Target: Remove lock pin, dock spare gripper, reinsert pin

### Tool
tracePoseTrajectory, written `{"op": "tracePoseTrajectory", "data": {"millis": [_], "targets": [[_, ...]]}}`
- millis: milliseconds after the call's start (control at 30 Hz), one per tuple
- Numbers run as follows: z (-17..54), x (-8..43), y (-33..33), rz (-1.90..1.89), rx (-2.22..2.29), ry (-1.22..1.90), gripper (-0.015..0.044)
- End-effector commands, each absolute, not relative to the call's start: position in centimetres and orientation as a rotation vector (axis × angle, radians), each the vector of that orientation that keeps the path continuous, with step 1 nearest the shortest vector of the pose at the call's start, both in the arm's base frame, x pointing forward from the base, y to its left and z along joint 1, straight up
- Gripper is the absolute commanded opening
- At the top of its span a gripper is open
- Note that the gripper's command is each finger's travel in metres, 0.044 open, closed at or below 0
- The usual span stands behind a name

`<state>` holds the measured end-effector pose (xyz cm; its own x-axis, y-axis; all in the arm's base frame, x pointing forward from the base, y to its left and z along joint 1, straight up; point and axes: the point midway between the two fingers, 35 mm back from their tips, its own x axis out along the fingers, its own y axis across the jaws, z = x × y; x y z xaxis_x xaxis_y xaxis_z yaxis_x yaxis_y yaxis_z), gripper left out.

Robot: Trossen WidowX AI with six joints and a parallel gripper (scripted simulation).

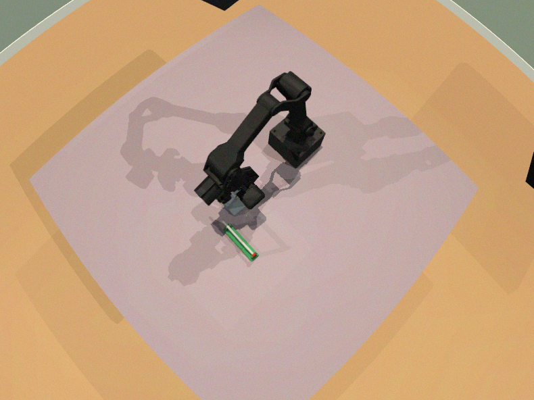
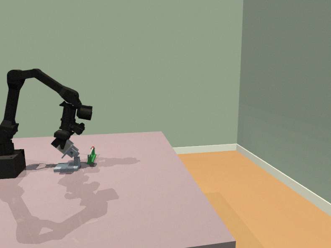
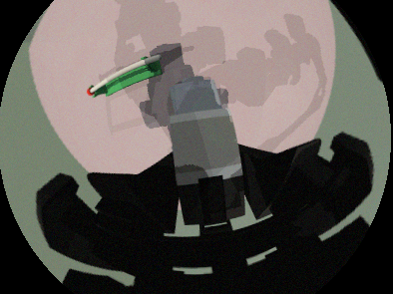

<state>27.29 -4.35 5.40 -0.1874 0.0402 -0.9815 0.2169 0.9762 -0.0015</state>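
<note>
My gripper (image 2: 62, 144) (image 3: 202, 147) is shut on the spare gripper (image 2: 67, 146) (image 3: 206, 144), a grey block tilted down toward the mount. The blue-grey mount (image 1: 234, 207) (image 2: 65, 167) stands on the table with its tilted socket (image 2: 73, 152) (image 3: 195, 97) raised on a post. The block's front end meets or nearly meets the socket's mouth; the spigot is hidden in the wrist view, so how deep it sits is unclear. The white lock pin (image 1: 240, 240) (image 2: 91, 151) with a red end lies in the green cradle (image 1: 241, 245) (image 2: 90, 159), out of the socket.
The cradle stands just beyond the mount, close to the socket side. The arm's black base (image 1: 296, 144) (image 2: 12, 164) stands on the pinkish table (image 1: 311, 307) (image 2: 165, 204) behind the mount. Arm shadows fall across the table around the mount.
</note>
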Motion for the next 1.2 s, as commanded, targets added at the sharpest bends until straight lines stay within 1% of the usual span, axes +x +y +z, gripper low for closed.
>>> {"op": "tracePoseTrajectory", "data": {"millis": [0, 500, 1167], "targets": [[5.4, 27.3, -4.4, -0.160, 0.192, 1.755, 0.0053], [5.4, 27.3, -4.4, -0.160, 0.192, 1.755, 0.0440], [7.9, 24.6, -3.8, -0.158, 0.189, 1.763, 0.0440]]}}
